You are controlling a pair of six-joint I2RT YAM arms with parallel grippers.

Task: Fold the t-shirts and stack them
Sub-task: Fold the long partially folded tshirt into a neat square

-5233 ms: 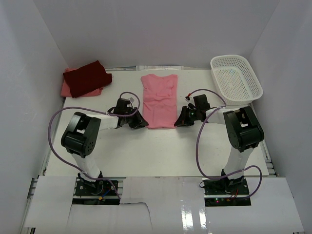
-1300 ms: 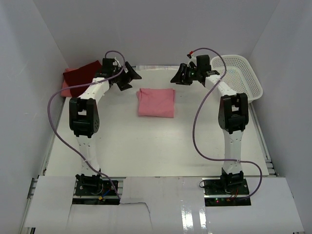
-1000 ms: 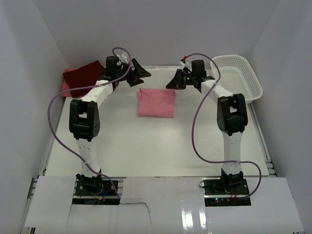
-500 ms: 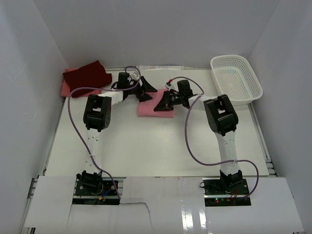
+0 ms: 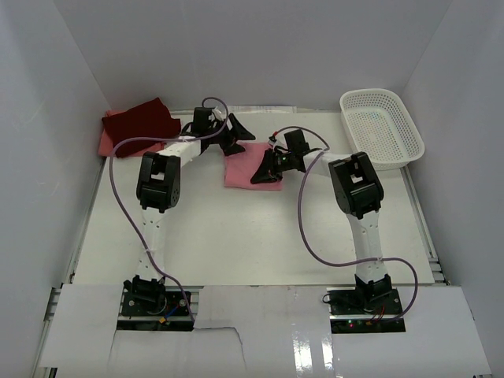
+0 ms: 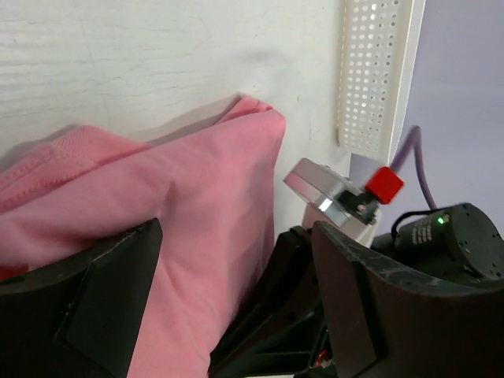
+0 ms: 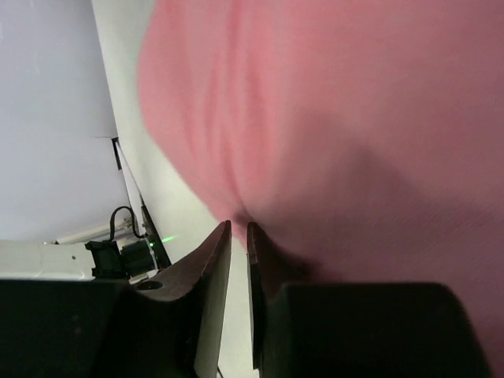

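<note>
A folded light pink t-shirt [image 5: 242,168] lies at the table's middle back. My left gripper [image 5: 238,135] stands open at its far edge, and in the left wrist view [image 6: 236,228] the cloth [image 6: 181,236] bulges between the wide-spread fingers [image 6: 94,307]. My right gripper [image 5: 264,172] rests on the shirt's right side. Its jaws are shut to a thin slit [image 7: 239,227], tips against the pink cloth [image 7: 339,118]; bare table shows through the slit. A dark maroon t-shirt [image 5: 142,123] lies folded on a salmon pink one [image 5: 109,145] at the back left.
A white mesh basket [image 5: 382,126] sits at the back right, its wall also showing in the left wrist view [image 6: 370,71]. White walls close in the table on three sides. The right arm's wrist [image 6: 425,236] is close in front of my left gripper.
The pink shirt went from spread out to folded. Over the last second both grippers came from the back edge down onto it. The last half second brought only small shifts.
</note>
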